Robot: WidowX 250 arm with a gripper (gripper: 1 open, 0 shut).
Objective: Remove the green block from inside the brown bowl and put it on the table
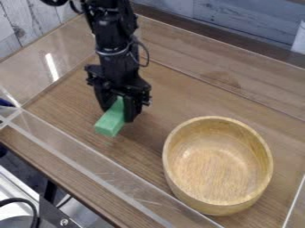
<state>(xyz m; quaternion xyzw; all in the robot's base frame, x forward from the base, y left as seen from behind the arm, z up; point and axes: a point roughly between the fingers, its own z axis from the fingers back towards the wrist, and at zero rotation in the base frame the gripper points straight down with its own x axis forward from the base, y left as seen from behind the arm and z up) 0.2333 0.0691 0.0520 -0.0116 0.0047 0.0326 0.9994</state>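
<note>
My gripper [119, 109] points straight down over the left half of the table [191, 85], with its black fingers shut on the upper end of the green block [109, 125]. The block hangs tilted, and its lower end is at or just above the wood; I cannot tell whether it touches. The brown bowl [220, 169] sits at the right front, empty, well apart from the gripper and the block.
Low clear acrylic walls [71, 165] run along the table's front and left edges, and another wall runs along the back. Bare tabletop lies between the block and the bowl.
</note>
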